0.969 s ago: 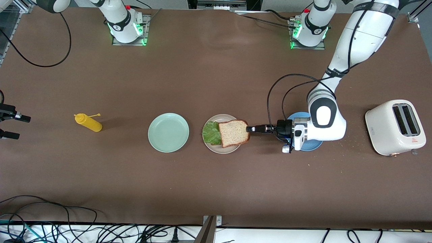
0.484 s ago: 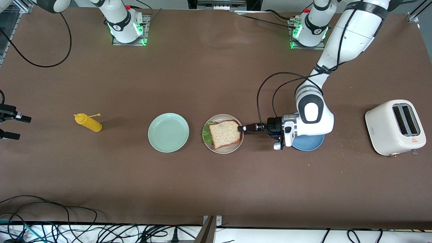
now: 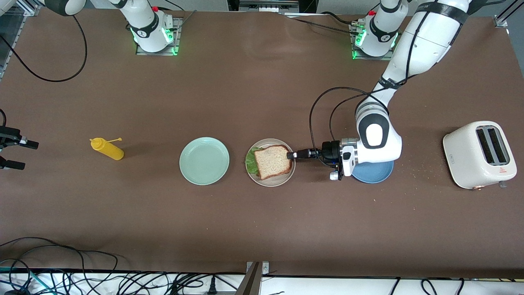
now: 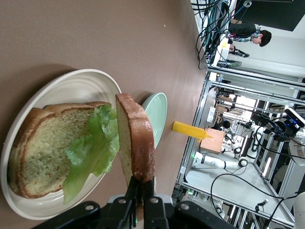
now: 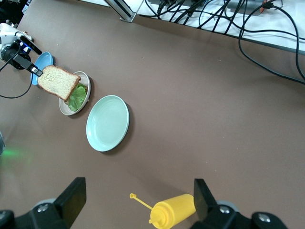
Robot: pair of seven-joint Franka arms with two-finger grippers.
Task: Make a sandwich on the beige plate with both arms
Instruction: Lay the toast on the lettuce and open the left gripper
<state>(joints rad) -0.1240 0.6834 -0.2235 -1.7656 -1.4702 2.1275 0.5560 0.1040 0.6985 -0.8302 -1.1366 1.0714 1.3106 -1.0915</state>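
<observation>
The beige plate point(image 3: 271, 181) holds one bread slice point(image 4: 43, 148) with a ruffled lettuce leaf point(image 4: 93, 148) on top. My left gripper point(image 3: 291, 155) is shut on the crust edge of a second bread slice point(image 3: 272, 162) and holds it over the plate. That slice covers most of the lettuce point(image 3: 250, 161). In the left wrist view the held slice point(image 4: 136, 143) stands tilted above the leaf, clamped in the left gripper point(image 4: 141, 188). My right gripper point(image 3: 22, 154) waits open at the right arm's end of the table, with nothing between its fingers point(image 5: 71, 198).
A mint-green plate point(image 3: 204, 160) lies beside the beige one, toward the right arm's end. A yellow squeeze bottle point(image 3: 107, 149) lies farther that way. A blue plate point(image 3: 374, 174) sits under the left wrist. A white toaster point(image 3: 479, 155) stands at the left arm's end.
The left gripper carried the bread slice toward the right arm's end. The slice now sits squarely over the beige plate and hides more of the lettuce. The right arm stayed still.
</observation>
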